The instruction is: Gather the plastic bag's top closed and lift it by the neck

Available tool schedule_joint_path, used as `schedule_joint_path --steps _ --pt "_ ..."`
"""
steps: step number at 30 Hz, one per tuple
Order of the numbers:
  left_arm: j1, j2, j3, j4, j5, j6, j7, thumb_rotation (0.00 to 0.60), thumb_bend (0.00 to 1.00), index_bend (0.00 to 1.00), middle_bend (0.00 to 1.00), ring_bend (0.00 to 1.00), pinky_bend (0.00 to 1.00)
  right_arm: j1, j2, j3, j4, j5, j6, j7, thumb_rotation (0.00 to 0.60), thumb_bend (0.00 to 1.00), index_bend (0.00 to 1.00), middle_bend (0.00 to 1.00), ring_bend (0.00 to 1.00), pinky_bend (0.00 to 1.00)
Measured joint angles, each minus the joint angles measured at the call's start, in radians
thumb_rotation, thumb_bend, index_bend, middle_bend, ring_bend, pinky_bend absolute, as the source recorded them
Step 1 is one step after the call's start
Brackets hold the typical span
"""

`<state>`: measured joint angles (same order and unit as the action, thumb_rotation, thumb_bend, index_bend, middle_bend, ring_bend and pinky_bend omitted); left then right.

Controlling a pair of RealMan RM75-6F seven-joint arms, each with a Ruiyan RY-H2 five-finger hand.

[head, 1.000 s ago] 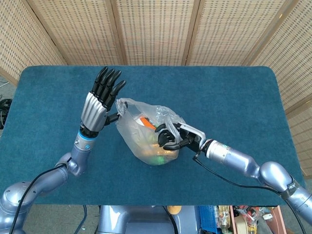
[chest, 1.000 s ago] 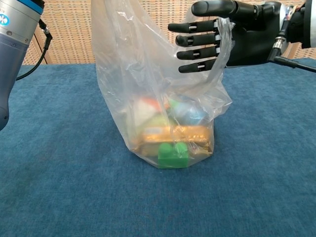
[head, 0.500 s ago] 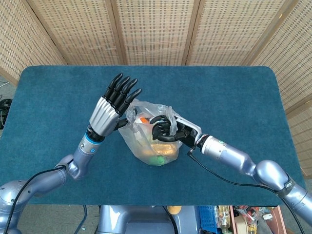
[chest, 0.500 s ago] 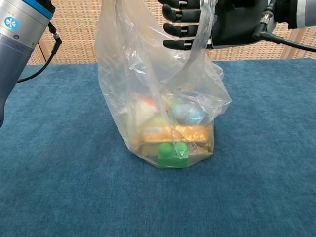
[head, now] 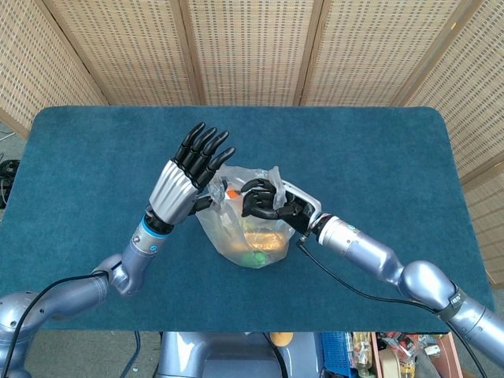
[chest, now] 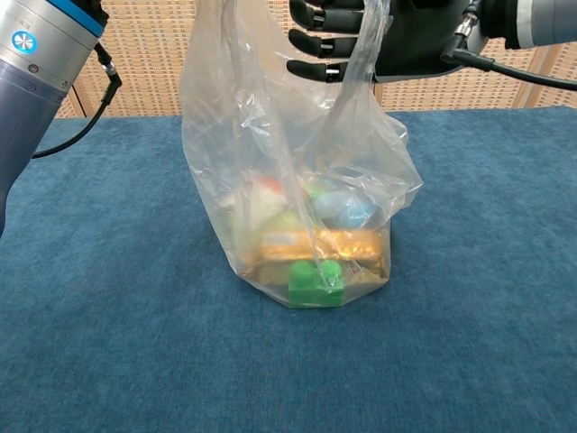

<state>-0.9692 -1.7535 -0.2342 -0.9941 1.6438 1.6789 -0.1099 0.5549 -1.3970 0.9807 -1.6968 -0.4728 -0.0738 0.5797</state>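
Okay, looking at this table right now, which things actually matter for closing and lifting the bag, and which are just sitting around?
Part of the job:
- plastic bag, standing on the table
- right hand, fingers curled around the bag's top
- left hand, fingers straight, against the bag's other side

Just there:
- green block and other items inside the bag
- blue table
- wicker screen behind

Bright, even light; soft shadows; both views sharp.
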Motion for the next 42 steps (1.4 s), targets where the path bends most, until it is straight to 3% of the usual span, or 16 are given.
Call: schedule_joint_path --steps 12,24,28,42 --pt "0.002 -0.005 -0.009 -0.041 0.007 -0.02 0.042 0.6 0.5 0.0 0.0 0.0 0.0 -0.001 -0.05 0.003 -0.034 -0.008 0.11 0.066 0.6 0.27 0.39 0.49 0.31 0.29" --pt "-0.007 -0.006 -0.03 -0.037 0.008 -0.044 0.058 0.6 0.5 0.0 0.0 0.0 0.0 -0.02 -0.103 0.026 -0.039 -0.05 0.12 0.102 0.6 0.27 0.4 0.49 0.31 0.29" --pt "-0.013 -0.011 -0.039 -0.035 0.007 -0.05 0.061 0.6 0.5 0.0 0.0 0.0 0.0 -0.025 -0.12 0.029 -0.043 -0.068 0.123 0.105 0.6 0.26 0.41 0.48 0.28 0.23" --pt "-0.039 -0.01 -0.058 -0.086 0.007 -0.092 0.103 0.6 0.5 0.0 0.0 0.0 0.0 -0.001 -0.147 0.001 -0.046 -0.121 0.164 0.121 0.6 0.26 0.41 0.46 0.24 0.18"
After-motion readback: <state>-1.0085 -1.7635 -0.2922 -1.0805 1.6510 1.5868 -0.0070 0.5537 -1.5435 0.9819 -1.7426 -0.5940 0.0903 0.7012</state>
